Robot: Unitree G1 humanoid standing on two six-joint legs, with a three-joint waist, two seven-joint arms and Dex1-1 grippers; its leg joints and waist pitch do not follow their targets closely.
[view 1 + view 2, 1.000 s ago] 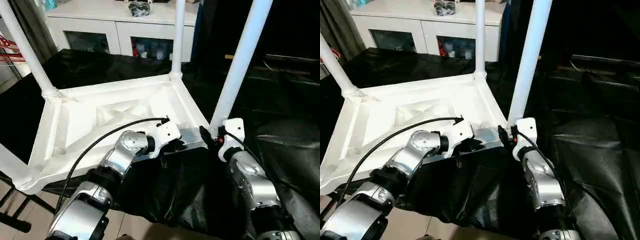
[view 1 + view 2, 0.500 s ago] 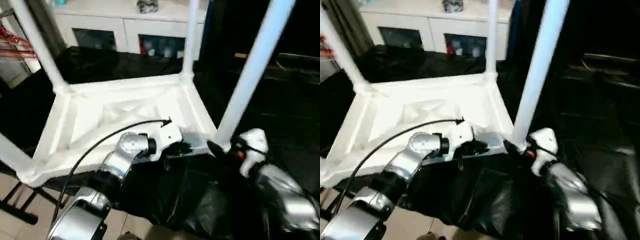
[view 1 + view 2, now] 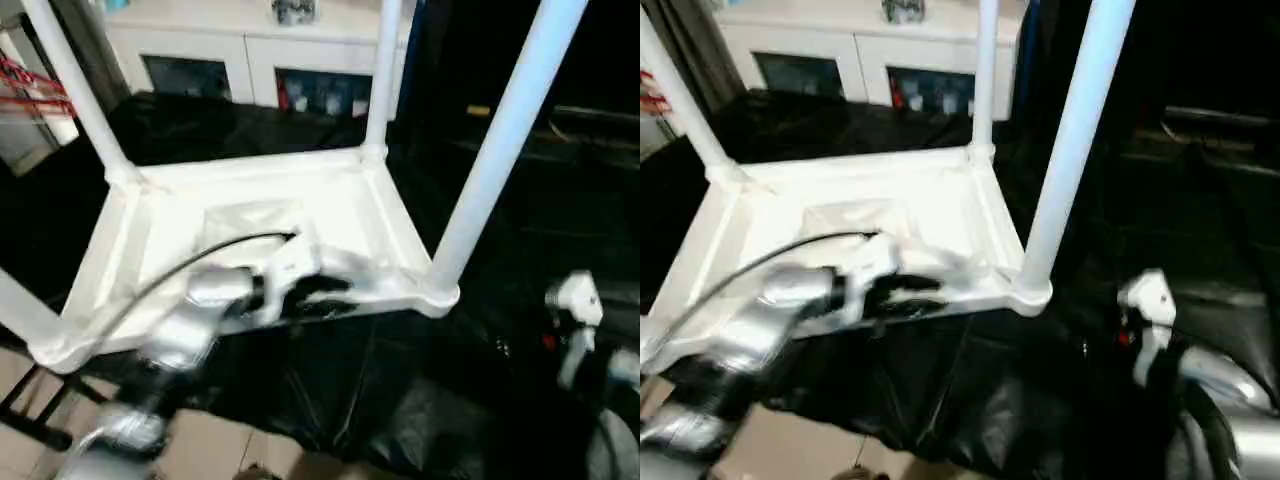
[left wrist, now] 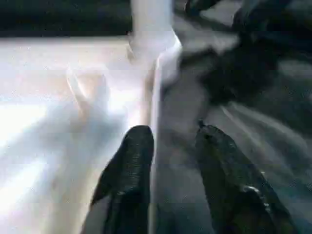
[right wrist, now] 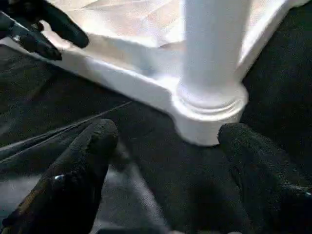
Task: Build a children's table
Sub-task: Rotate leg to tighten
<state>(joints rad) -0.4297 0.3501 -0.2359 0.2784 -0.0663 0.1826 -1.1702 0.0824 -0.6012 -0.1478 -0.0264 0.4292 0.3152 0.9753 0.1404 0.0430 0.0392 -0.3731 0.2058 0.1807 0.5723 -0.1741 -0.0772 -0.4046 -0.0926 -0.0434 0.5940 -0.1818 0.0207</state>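
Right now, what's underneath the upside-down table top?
Black sheeting lies under the table top and hangs past its near edge. Whatever supports the sheeting is covered; dark frame bars show at floor level.

All four legs [image 3: 500, 150] of the upturned table top [image 3: 240, 225] run out past the head views' upper and left edges. Motion blur smears the left arm [image 3: 190, 320] over the top's near rim.

The children's table [image 3: 250, 215] lies upside down on black sheeting, its white rectangular top [image 3: 170, 235] showing the ribbed, recessed underside. White tapered legs stand upright from round corner sockets: the near right leg [image 3: 495, 150] in its socket [image 5: 209, 105], a far right leg [image 3: 382, 70], and a far left leg [image 3: 75, 85].
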